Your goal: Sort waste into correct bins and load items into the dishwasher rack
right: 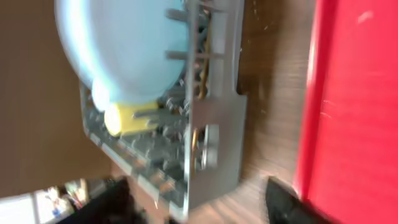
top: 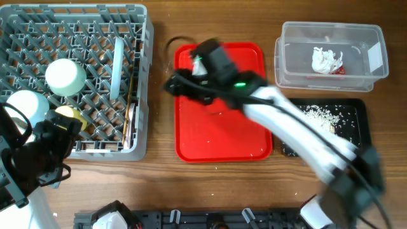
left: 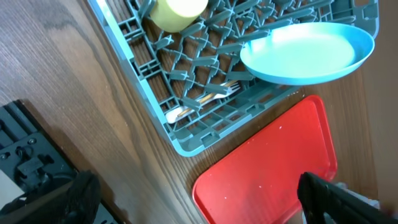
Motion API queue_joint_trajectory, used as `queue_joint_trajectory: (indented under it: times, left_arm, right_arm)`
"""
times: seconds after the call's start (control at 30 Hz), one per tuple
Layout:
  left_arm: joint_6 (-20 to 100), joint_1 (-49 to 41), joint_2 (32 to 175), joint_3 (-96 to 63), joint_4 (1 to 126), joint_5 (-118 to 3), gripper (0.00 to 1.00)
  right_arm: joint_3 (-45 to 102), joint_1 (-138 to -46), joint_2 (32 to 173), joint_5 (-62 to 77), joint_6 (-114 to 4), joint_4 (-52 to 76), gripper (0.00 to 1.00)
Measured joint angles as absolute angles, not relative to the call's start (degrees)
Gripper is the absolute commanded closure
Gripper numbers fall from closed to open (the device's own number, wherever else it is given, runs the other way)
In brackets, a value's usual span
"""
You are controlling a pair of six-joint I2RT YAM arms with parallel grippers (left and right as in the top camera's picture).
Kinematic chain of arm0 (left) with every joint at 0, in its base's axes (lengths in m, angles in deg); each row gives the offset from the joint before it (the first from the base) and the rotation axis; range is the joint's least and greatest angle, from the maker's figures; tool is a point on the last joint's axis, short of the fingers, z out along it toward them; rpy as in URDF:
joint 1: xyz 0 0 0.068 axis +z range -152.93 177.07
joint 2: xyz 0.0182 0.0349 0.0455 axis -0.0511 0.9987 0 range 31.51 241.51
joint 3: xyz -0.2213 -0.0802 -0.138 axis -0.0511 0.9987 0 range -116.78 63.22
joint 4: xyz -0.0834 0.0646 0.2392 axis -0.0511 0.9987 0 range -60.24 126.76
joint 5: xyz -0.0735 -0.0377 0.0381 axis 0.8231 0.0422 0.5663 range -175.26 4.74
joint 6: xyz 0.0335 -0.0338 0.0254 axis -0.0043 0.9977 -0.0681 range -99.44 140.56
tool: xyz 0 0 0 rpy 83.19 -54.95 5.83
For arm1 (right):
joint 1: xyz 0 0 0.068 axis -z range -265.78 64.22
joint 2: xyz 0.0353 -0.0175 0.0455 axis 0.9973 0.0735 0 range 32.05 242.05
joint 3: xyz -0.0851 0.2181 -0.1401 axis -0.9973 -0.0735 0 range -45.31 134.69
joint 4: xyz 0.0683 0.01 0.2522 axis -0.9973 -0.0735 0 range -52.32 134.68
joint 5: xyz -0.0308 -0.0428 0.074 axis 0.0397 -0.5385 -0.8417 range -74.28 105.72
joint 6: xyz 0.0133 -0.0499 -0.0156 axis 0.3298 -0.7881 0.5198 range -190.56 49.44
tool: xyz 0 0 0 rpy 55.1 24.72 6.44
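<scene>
The grey dishwasher rack (top: 73, 146) at the left holds two upturned pale bowls (top: 63, 75) (top: 28, 105), the yellow cup (top: 70, 116), the upright plate (top: 117, 60) and the fork (left: 205, 99). A thin wooden chopstick (top: 130, 117) lies along the rack's right side. The wrapper (top: 327, 60) lies in the clear tub (top: 289, 60). The rice scraps (top: 321, 117) lie in the black tray (top: 362, 111). My right gripper (top: 175, 86) is open and empty, over the red tray's far left corner. My left gripper (top: 60, 137) is open and empty at the rack's front edge.
The red tray (top: 222, 127) lies in the middle between the rack and the bins, with a few white crumbs on it. My right arm reaches diagonally over the black tray and the red tray. A black rail runs along the table's front edge (top: 191, 219).
</scene>
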State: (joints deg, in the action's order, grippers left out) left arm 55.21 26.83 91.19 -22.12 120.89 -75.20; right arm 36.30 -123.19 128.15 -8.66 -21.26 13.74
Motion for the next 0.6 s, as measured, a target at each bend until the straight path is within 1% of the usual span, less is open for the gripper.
queue_joint_trajectory:
  times: [0.03, 0.1, 0.2, 0.23, 0.4, 0.6]
  left_arm:
    - [55.2, 26.8, 91.2, -22.1, 120.9, -75.2, 0.0]
    - [55.2, 26.8, 91.2, -22.1, 120.9, -75.2, 0.0]
    - [55.2, 26.8, 91.2, -22.1, 121.0, -75.2, 0.0]
    - [55.2, 26.8, 91.2, -22.1, 121.0, -75.2, 0.0]
    - [55.2, 26.8, 91.2, -22.1, 121.0, -75.2, 0.0]
    - [55.2, 26.8, 91.2, -22.1, 121.0, -75.2, 0.0]
  right_arm:
    - [37.4, -121.8, 122.8, -7.0, -23.8, 5.6, 0.0]
    - [38.4, -120.2, 113.5, -1.5, -27.2, -6.7, 0.0]
    - [38.5, -121.1, 105.0, 9.1, -28.8, -23.3, 0.0]
    - [38.1, -121.6, 103.0, 12.3, -28.8, -26.8, 0.0]
    - [34.3, -122.1, 97.4, 19.2, -26.7, -38.1, 0.0]
    - [33.5, -122.1, 98.9, 20.3, -25.1, -37.7, 0.0]
